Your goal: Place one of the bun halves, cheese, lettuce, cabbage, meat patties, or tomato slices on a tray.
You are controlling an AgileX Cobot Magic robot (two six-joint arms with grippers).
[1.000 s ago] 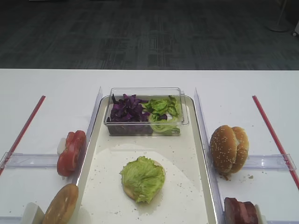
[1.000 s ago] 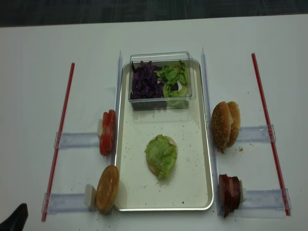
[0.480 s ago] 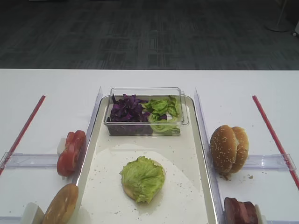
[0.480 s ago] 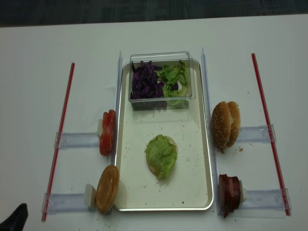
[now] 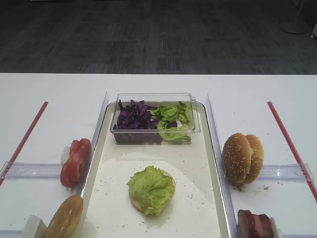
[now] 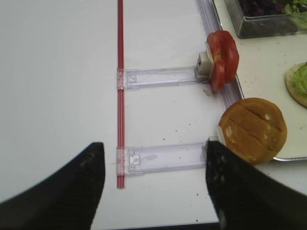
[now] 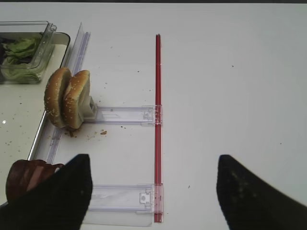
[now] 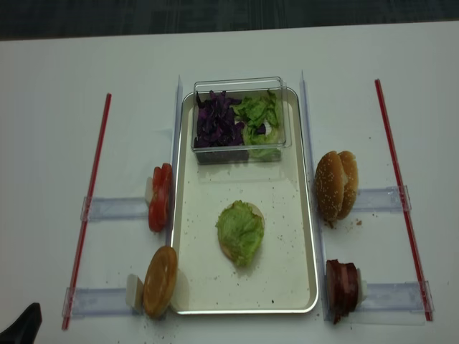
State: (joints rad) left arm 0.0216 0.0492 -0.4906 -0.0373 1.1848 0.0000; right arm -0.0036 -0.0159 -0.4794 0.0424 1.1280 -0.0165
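Open room on the tray (image 8: 301, 236) around the lettuce-topped bun (image 8: 240, 233); the clear tub (image 8: 240, 118) blocks its far end, food racks flank both long sides.

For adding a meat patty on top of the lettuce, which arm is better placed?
Probably the right arm. The meat patties stand right of the tray, just beside the open right gripper.

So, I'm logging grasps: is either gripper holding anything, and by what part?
Nothing is held: the right gripper and the left gripper both stand open over bare table.
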